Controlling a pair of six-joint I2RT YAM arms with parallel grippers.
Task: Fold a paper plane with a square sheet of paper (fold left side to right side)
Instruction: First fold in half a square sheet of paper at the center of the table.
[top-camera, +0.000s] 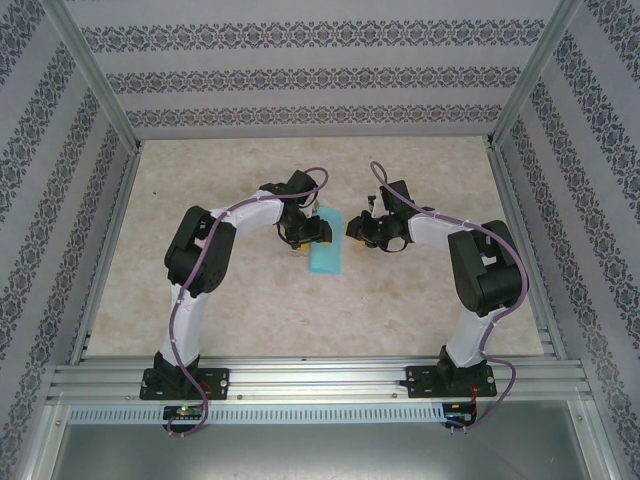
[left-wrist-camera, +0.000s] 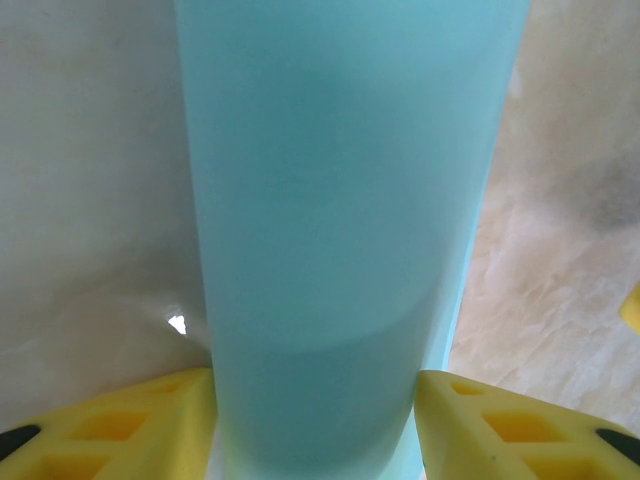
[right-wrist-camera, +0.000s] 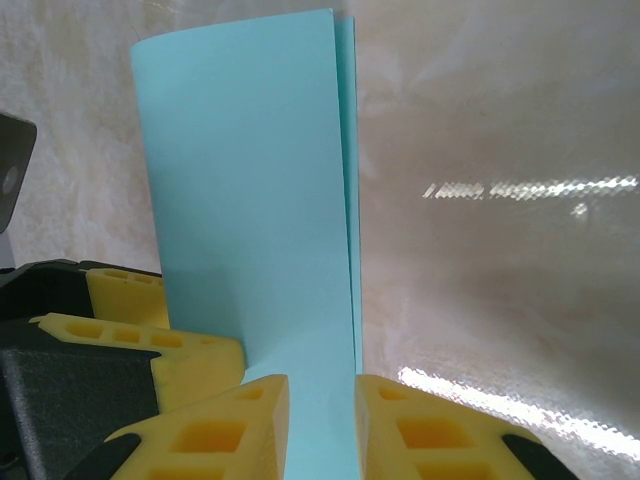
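Sheet, top view: the square sheet of paper (top-camera: 326, 260) lies doubled into a narrow strip at mid-table, its long axis running 12 to 6 o'clock, between the two tools.
Sheet, left wrist view: the paper (left-wrist-camera: 330, 200) fills the middle as a broad pale band. It has soft curved shading and narrows toward the fingers, so it bulges rather than lying flat.
Sheet, right wrist view: here the paper (right-wrist-camera: 250, 200) shows its two layers. There is a rounded, uncreased bend along the 9 o'clock side. Two free edges run nearly aligned along the 3 o'clock side, the under layer peeking out as a thin sliver.
Left tool: from above the left tool (top-camera: 305, 240) sits at the strip's 10 o'clock. In its own view (left-wrist-camera: 315, 440) the jaws stand about half apart, and the yellow fingers (left-wrist-camera: 120, 430) stand open at the sheet's bent side, not clasping it. In the right wrist view it (right-wrist-camera: 140, 325) sits at 8 o'clock, against the bend.
Right tool: from above the right tool (top-camera: 358, 232) sits at the strip's 2 o'clock. In its own view (right-wrist-camera: 322, 430) the jaws are narrow, with paper showing in the slit. I cannot tell whether it pinches.
Materials: the paper is thin, matte, teal-blue and unmarked. The fingers are moulded yellow with rectangular hollows.
Table: the table (top-camera: 200, 300) is cream and marbled, with streaks of glare near 3 o'clock in the right wrist view (right-wrist-camera: 500, 190).
Surround: walls (top-camera: 300, 80) with dark ornamental bands, and a ribbed aluminium rail (top-camera: 320, 378) at 6 o'clock.
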